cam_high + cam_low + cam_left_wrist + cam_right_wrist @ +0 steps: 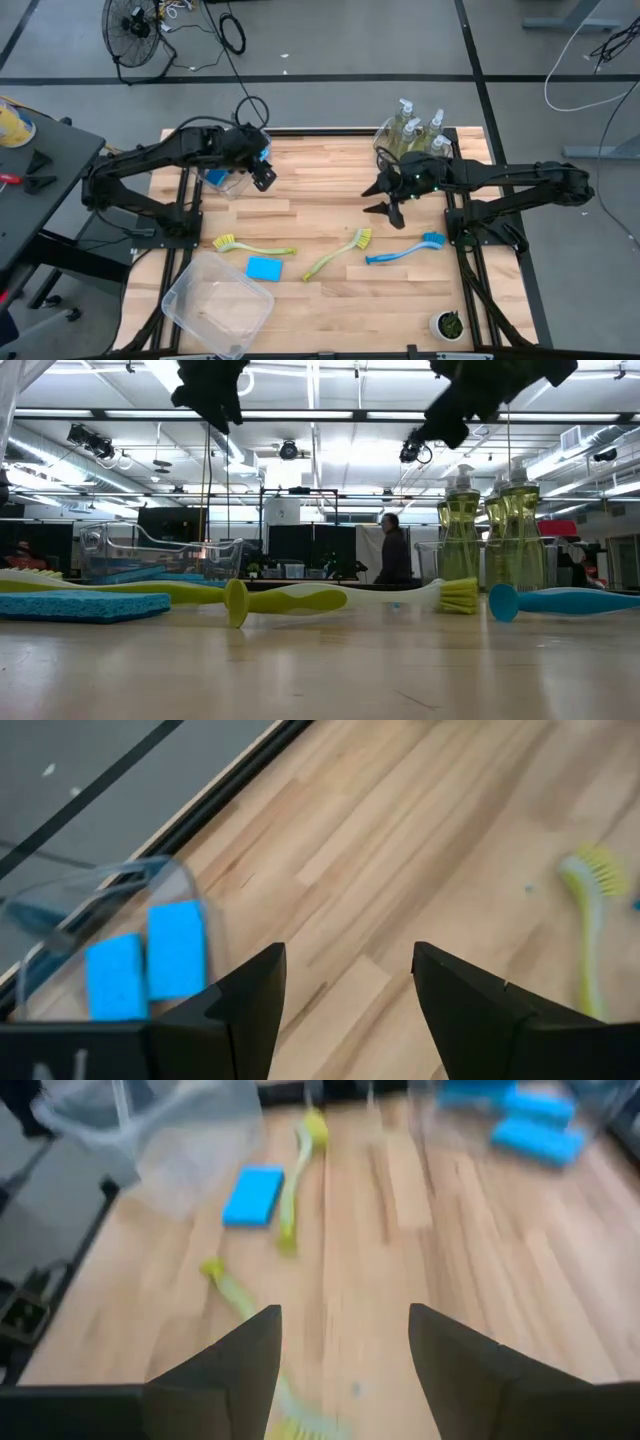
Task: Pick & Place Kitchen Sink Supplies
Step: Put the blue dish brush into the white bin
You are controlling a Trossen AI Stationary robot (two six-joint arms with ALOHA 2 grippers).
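**Meanwhile, both arms are hanging over the table with nothing in their fingers**

Over the far left part of the wooden table (330,300), the left gripper (263,178) is hovering just beside a clear bin (228,182) that is holding a few blue sponges (148,960). Its jaws are standing apart, with bare wood showing between them in the left wrist view.

Across the table, the right gripper (390,208) is hanging in the air just right of the middle, its fingers likewise parted and gripping nothing. Just behind it, a second clear container (385,135) is holding several pump bottles of yellow-green soap (412,128), standing upright and close together.

Nearer the front edge, three brushes are lying flat in a loose row. A yellow-green brush (250,246) is resting on the left, with a loose blue sponge (264,268) just beside it. Another yellow-green brush (340,254) is lying at a slant in the middle, and a blue brush (405,250) is lying to its right. A large clear bin (217,305) is sitting tilted at the front left corner, and a small white pot with a green plant (448,324) is sitting at the front right.
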